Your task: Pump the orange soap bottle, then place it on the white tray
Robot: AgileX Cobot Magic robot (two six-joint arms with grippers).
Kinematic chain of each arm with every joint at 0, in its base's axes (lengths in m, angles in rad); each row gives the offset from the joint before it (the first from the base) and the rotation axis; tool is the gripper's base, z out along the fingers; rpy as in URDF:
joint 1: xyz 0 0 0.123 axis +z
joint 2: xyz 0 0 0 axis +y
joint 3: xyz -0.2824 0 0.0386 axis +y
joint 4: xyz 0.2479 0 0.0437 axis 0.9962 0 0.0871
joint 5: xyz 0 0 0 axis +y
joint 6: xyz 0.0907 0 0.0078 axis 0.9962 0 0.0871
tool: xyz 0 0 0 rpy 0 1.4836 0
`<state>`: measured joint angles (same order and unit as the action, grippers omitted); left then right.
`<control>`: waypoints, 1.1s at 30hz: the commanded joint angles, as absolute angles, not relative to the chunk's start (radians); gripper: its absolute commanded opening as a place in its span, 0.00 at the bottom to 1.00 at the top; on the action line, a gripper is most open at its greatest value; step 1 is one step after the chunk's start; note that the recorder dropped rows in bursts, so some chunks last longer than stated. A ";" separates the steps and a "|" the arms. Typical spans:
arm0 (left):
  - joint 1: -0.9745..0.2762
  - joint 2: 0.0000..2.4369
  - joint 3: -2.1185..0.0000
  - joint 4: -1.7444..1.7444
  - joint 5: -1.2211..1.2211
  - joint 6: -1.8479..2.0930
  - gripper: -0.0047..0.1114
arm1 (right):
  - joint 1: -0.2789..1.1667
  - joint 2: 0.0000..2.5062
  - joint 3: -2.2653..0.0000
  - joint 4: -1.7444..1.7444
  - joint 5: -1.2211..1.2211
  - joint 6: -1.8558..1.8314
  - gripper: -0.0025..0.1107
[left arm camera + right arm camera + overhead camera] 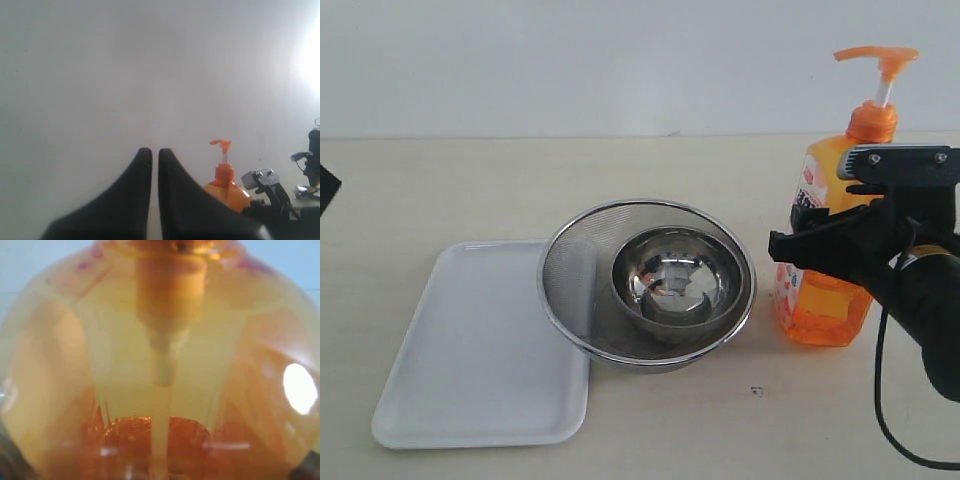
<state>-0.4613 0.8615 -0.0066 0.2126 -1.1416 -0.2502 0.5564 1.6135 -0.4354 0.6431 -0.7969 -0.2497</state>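
Item, orange soap bottle [820,300]: upright on the table [440,190], body between the right claw's [802,238] jaws (clamped or only straddling, cannot tell); left claw [155,156] closed, empty, well clear; best to brace the body firmly and press the pump straight down; white tray [470,350] well apart from the right claw, past the steel bowls [675,275].

Blurred orange soap bottle [165,365] across right wrist view; closure of right tool [800,242] unclear

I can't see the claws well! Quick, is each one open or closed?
Left gripper: closed, holding nothing.
Right gripper: around the orange soap bottle; whether it is squeezing it cannot be told.
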 commanded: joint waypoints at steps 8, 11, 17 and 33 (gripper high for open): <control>-0.458 0.854 0.000 0.179 -1.176 -0.231 0.08 | 0.558 1.616 -0.371 0.580 -0.813 -0.234 0.02; -0.458 0.854 0.000 0.179 -1.176 -0.243 0.08 | 0.558 1.616 -0.360 0.585 -0.824 -0.237 0.02; -0.458 0.854 0.000 0.182 -1.174 -0.247 0.08 | 0.558 1.616 -0.360 0.578 -0.822 -0.237 0.02; -0.458 0.854 0.000 0.184 -1.173 -0.254 0.08 | 0.558 1.616 -0.360 0.551 -0.795 -0.227 0.69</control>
